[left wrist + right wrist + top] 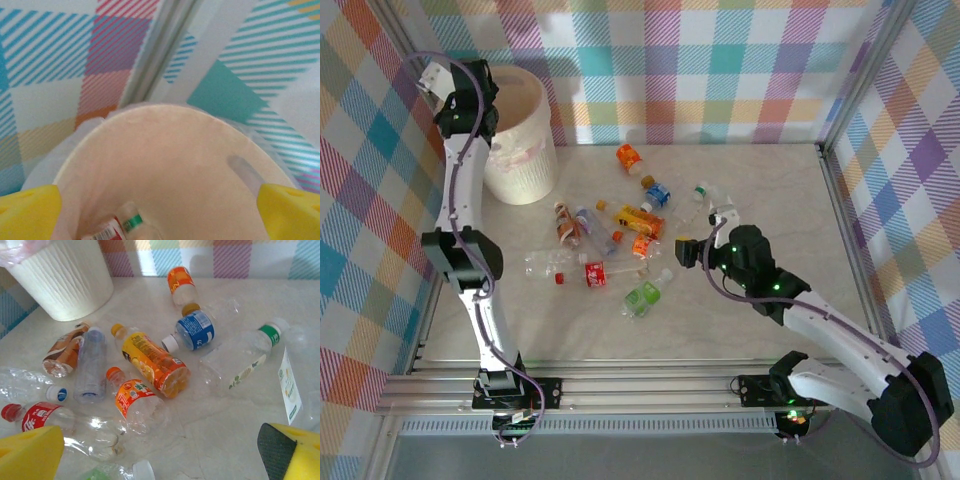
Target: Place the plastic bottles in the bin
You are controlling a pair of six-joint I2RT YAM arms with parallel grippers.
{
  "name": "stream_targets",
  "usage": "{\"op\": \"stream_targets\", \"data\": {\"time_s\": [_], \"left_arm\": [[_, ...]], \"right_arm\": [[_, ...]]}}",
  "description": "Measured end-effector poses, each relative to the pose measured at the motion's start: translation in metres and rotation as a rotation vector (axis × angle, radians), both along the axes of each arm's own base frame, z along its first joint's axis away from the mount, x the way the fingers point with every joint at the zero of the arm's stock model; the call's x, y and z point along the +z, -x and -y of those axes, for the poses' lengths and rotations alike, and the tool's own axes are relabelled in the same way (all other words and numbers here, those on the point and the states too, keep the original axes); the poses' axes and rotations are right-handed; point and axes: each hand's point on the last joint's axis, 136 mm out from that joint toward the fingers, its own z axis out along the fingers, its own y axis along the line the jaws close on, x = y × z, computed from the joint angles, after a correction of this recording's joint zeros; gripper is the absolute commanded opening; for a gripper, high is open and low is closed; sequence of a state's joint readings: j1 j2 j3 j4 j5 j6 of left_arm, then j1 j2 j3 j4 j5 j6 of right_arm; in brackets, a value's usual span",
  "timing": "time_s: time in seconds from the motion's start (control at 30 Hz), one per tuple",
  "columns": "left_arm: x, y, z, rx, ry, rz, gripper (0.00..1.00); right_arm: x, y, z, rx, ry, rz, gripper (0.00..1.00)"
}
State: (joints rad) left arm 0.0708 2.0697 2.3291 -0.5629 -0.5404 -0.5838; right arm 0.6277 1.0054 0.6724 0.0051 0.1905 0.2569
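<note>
The cream-white bin (525,170) stands at the back left. My left gripper (470,90) hangs over its mouth, open. In the left wrist view the yellow fingers (30,212) stand wide apart over the bin's inside wall (170,150), and a red-labelled bottle (117,227) lies down inside. Several plastic bottles (620,240) lie scattered mid-table. My right gripper (695,248) hovers at their right edge, open and holding nothing. Its wrist view shows an orange juice bottle (150,360), an orange-labelled clear bottle (132,397), a blue-labelled one (195,330) and a green-capped one (242,355).
An orange bottle (629,156) lies apart toward the back wall. A green bottle (643,297) and a red-labelled bottle (592,273) lie nearest the front. Checked walls and metal frame posts (840,130) close in the table on three sides.
</note>
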Motion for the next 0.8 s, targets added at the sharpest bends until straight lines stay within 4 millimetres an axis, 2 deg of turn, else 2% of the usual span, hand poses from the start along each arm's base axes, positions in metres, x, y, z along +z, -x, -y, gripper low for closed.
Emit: {"op": "stream_targets", "data": {"time_s": [0.1, 0.23, 0.37, 0.5, 0.6, 0.8], "left_arm": [[0.005, 0.017, 0.021, -0.11, 0.063, 0.054, 1.0], [0.016, 0.039, 0.05, -0.263, 0.137, 0.144, 1.0], [0.028, 0.05, 0.081, -0.43, 0.203, 0.221, 1.0], [0.027, 0.063, 0.115, -0.603, 0.291, 0.267, 1.0], [0.013, 0.075, 0.141, -0.721, 0.368, 0.269, 1.0], [-0.039, 0.119, 0.183, -0.872, 0.472, 0.172, 1.0]], "right_arm": [[-0.005, -0.011, 0.01, -0.068, -0.011, -0.058, 1.0], [-0.017, -0.025, 0.034, -0.179, -0.037, -0.133, 1.0], [-0.031, -0.033, 0.058, -0.263, -0.042, -0.203, 1.0], [-0.036, -0.044, 0.076, -0.3, -0.056, -0.256, 1.0], [-0.038, -0.055, 0.084, -0.305, -0.051, -0.284, 1.0], [-0.053, -0.071, 0.091, -0.26, 0.031, -0.321, 1.0]]}}
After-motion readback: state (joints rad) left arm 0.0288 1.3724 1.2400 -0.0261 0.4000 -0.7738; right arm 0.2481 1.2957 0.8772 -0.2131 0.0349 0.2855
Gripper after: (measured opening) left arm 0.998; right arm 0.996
